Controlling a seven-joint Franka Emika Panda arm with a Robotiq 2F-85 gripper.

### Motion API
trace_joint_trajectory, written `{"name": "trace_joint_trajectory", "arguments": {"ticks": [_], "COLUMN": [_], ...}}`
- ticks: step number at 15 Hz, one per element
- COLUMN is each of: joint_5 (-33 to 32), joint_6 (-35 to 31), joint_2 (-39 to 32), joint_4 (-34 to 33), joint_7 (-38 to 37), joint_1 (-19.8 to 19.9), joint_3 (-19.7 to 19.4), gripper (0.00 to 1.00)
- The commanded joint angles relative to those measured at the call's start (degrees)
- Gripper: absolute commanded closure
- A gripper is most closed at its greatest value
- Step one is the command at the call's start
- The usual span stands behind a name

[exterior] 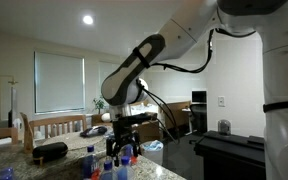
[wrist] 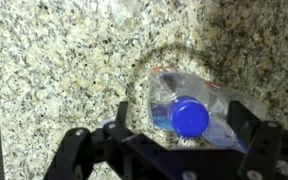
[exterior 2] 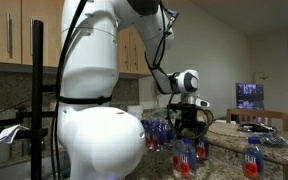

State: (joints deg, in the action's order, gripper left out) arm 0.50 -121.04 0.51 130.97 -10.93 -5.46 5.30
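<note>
Bottle (wrist: 189,100), clear plastic, blue cap (wrist: 191,117). It stands on the speckled granite worktop (wrist: 64,60) and is seen cap-on from the wrist view, apparently upright, directly under the arm.

Gripper (exterior: 124,150), black, two-fingered. Its jaws are spread as wide as they go and have hold of nothing. The fingers (wrist: 119,118) flank the bottle on either side, clear of it, with the cap roughly midway between them. Both exterior views show the gripper pointing down, hanging just above the bottle tops.

Step in hand, by my reading: lined up over the bottle, nothing grasped yet. A take from here would call for a straight drop, jaws kept astride the neck, then a firm close, since thin plastic may buckle or slip.

Other bottles (exterior 2: 184,160), several, red labels and blue tops, clustered close around the gripper on the same worktop; a careless descent could knock one.

Dark object (exterior: 51,152), low, lying further along the worktop.

Wooden chairs (exterior: 54,125) beyond, before a blinded window (exterior: 59,82).
</note>
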Motion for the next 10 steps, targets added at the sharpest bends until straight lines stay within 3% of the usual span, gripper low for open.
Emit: {"name": "trace_joint_trajectory", "arguments": {"ticks": [1,6,10], "joint_5": [-3.13,-7.78,-7.15], "joint_6": [-3.29,-5.73,-5.19], "joint_2": [-0.26,-0.73,-0.68], "joint_4": [0.94,1.09,1.07], "joint_7": [-4.01,-8.77,-8.27], "joint_1": [0.14,-0.05,-0.15], "joint_3": [-0.11,-0.15,-0.04], "gripper": [0.27,0.61,0.87]}}
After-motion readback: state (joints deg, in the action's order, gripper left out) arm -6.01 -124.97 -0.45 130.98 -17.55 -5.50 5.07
